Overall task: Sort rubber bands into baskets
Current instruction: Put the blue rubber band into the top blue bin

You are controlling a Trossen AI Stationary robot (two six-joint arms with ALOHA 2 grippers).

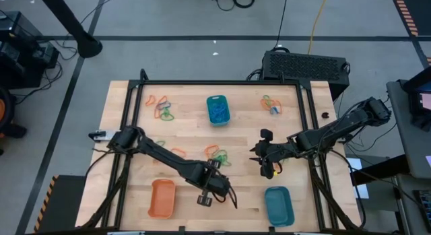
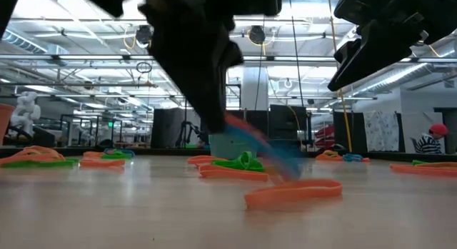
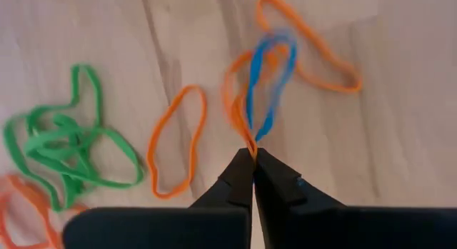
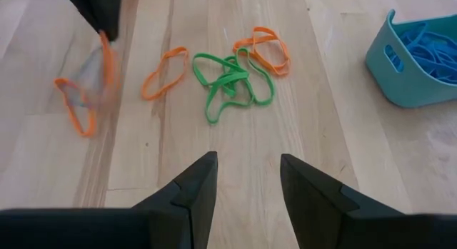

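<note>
1. The left pincer was closed on two rubber bands – an orange band and a blue band – pinched together at one end between its fingertips.
2. Both held bands hung from the pinch as narrow loops; their long axes ran straight out from the fingertips, in line with the fingers.
3. In the high view the left pincer stood at the near middle of the table. The orange basket lay just to its left, the near teal basket farther to its right, and the far teal basket, already holding blue bands, well beyond it.
4. Judged from this layout, the orange basket was the closer target – the coming move would run leftward, and the mixed pair would need separate handling.
5. The right pincer hovered right of centre with its jaws standing apart and nothing between them.
6. A cluster of green bands and orange bands lay ahead of the right pincer, on the table between the two arms; the left arm was the nearer one.
7. Further loose bands lay at the far left and far right of the table.
</note>
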